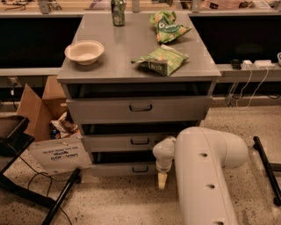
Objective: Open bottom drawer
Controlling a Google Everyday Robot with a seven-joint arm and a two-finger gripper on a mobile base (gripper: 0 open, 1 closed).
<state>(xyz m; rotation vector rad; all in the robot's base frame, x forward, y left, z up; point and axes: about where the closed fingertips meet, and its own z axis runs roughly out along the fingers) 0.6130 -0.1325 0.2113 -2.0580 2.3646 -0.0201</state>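
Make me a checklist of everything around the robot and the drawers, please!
Surface: cabinet top holds a bowl, a can, a front snack bag and a back snack bag.
Job's things: bottom drawer looks shut; its handle is untouched.
Clutter: cardboard box and white sign at left.
Gripper: gripper points down, low, just right of the handle.
Cables: white cables hang at right; black cable lies on the floor at left.
Surroundings: speckled floor.
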